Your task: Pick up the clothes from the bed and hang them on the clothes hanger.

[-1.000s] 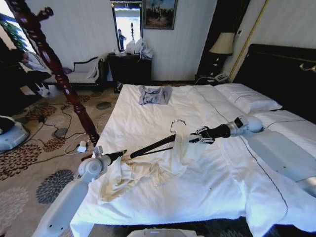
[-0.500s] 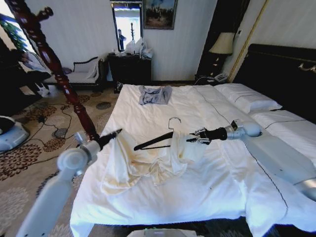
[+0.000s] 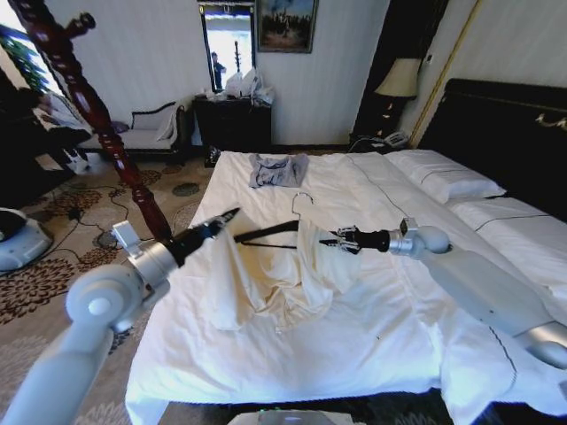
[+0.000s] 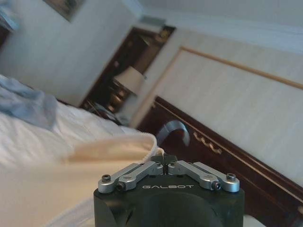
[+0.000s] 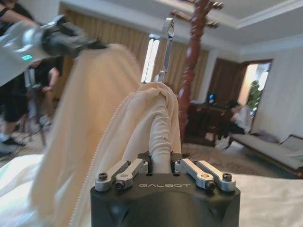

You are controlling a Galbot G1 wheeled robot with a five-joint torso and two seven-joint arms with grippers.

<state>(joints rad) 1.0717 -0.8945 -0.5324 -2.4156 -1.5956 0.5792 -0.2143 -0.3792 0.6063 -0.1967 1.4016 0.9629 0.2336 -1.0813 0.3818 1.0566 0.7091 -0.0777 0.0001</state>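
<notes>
The cream clothes (image 3: pixel 266 279) hang lifted off the white bed (image 3: pixel 372 328), draped over the black clothes hanger (image 3: pixel 266 233), whose hook (image 3: pixel 304 199) points up. My left gripper (image 3: pixel 229 215) is shut on the garment's zip edge at the left end of the hanger; the left wrist view shows the closed fingertips (image 4: pixel 164 161) pinching cream fabric (image 4: pixel 113 149). On the right side, my right gripper (image 3: pixel 330 240) is part open around a bunched fold of the clothes (image 5: pixel 158 127), with the hook (image 5: pixel 166 38) rising above. The garment's lower part still rests on the duvet.
A small grey-blue garment (image 3: pixel 277 170) lies near the far end of the bed. Dark headboard (image 3: pixel 505 115) and pillows (image 3: pixel 443 177) are on the right. A twisted wooden post (image 3: pixel 97 115) stands left of the bed, over patterned carpet with cables (image 3: pixel 106 235). A lamp (image 3: pixel 400 80) stands at the back.
The left gripper has risen, and both grippers have moved farther up the bed. The left gripper has pulled the garment's edge up off the duvet, and the hanger with the draped clothes now hangs farther up the bed.
</notes>
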